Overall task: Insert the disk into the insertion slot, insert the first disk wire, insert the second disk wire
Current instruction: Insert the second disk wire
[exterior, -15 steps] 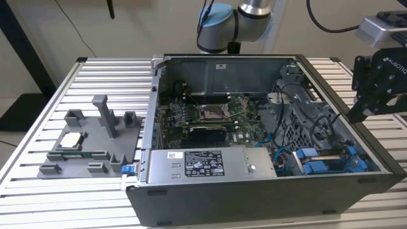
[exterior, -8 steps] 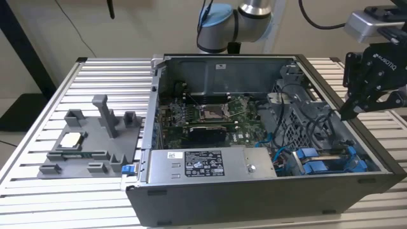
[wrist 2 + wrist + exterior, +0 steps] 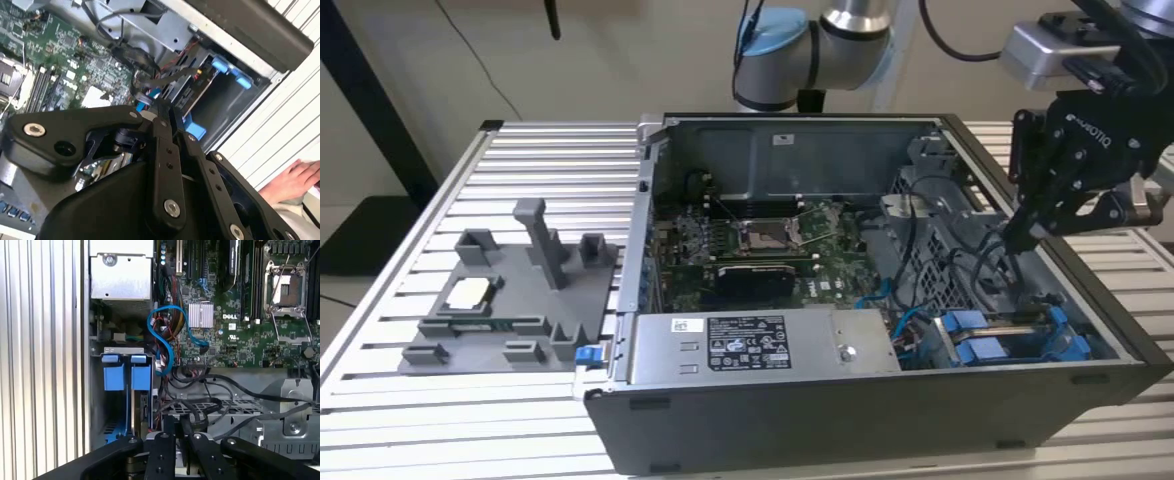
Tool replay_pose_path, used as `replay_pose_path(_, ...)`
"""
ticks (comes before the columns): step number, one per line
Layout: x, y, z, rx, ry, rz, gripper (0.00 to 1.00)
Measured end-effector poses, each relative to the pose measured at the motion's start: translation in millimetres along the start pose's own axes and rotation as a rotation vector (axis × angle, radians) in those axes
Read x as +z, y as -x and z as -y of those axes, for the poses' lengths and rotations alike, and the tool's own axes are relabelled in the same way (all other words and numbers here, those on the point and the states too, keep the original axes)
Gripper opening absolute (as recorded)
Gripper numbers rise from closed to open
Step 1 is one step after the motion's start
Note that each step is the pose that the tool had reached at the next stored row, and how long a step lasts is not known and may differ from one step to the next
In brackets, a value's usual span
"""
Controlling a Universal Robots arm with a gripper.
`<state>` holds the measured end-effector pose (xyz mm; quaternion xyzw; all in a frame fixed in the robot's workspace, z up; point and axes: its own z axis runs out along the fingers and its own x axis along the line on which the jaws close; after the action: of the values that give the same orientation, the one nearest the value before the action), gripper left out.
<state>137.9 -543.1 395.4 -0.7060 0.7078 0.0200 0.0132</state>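
Two blue carrier fronts nearest in the exterior view: the disk (image 3: pixel 983 350), seemingly already seated in the insertion slot (image 3: pixel 1074 345), so likely at the first wire step. Farther back, at twelve o'clock from the disk and well apart above it, the gripper (image 3: pixel 1021 238), fingers drawn narrow in both wrist views; cannot tell whether pinching anything. Left of the disk, a blue cable (image 3: pixel 167 330) looped beside the motherboard (image 3: pixel 774 240). Calls for fine plug-to-port alignment among crowded cables.
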Motion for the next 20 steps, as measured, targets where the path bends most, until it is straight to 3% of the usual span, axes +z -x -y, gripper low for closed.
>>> replay_pose_path(5, 0.0, -6.5, -1.2, 0.000, 0.0001, 0.0001, 0.16)
replay_pose_path(13, 0.1, -7.0, -1.3, 0.000, 0.0001, -0.0001, 0.16)
replay_pose_path(20, 4.7, -9.0, -0.9, 0.000, 0.0053, 0.0000, 0.16)
